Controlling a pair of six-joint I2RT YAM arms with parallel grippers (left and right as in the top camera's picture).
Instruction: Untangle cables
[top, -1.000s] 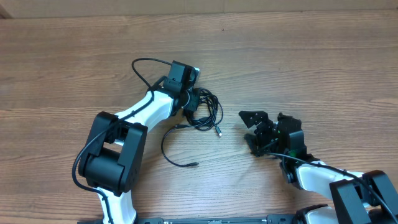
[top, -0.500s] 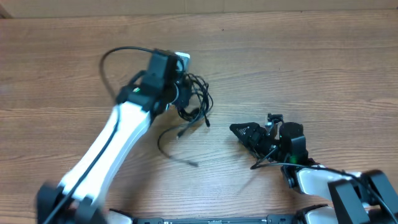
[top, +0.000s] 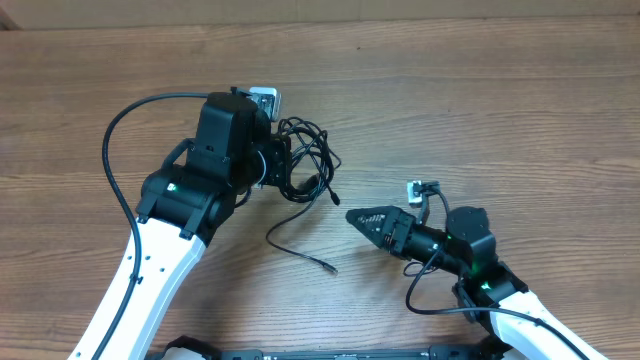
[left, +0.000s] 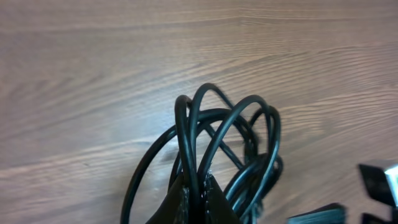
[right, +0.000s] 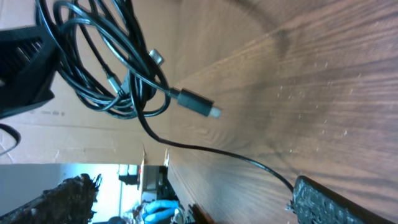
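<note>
The left gripper (top: 283, 166) is clamped on the cables (top: 308, 165), left of the middle of the table (top: 500, 100). In the left wrist view its fingers (left: 214, 202) meet at the bottom edge with 1 loop of the cables (left: 230, 134) pinched between them. Several more loops fan up and to the right above the pinch. The wood behind them is blurred, so the bundle seems to be held up rather than lying flat.

From overhead the bundle is a small knot of overlapping black loops just right of the left gripper. A plug (top: 333, 196) hangs off its lower right side. 1 strand (top: 272, 235) leaves the underside, curves down and left, then runs right along the table to an end plug (top: 330, 268).

The right gripper (top: 352, 215) sits right of the bundle, near it but apart, and points left toward it. Its jaws stand wide apart with nothing between them. The right wrist view shows 1 textured finger (right: 329, 199) at lower right, and a dark textured shape at lower left looks like the other. The cables (right: 118, 68) hang ahead between them, with the plug (right: 199, 107) sticking out. The strand (right: 217, 152) runs down to the lower right finger. Whether it touches the finger cannot be told.
</note>
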